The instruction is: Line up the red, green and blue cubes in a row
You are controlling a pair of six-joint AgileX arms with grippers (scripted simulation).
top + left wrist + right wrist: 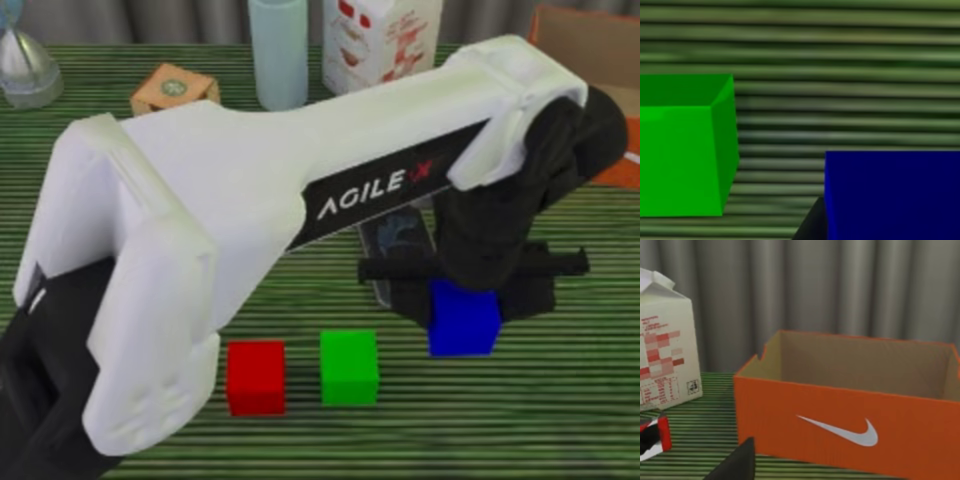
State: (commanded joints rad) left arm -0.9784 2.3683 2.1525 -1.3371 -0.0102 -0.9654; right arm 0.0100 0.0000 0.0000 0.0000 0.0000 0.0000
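Left gripper [462,300] jaws clench the blue cube [464,318]; seemingly light, rigid, smooth, best pinched across opposite flat faces.

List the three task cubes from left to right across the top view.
red cube → green cube → blue cube, which sits under the left gripper

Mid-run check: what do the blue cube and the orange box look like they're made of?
Blue cube: seems a solid, matte block, maybe plastic or painted wood; flat deep colour, no shine or marks. Orange box: looks like cardboard, with thin walls, a plain tan inside and a printed white swoosh. The left end effector is at the blue cube.
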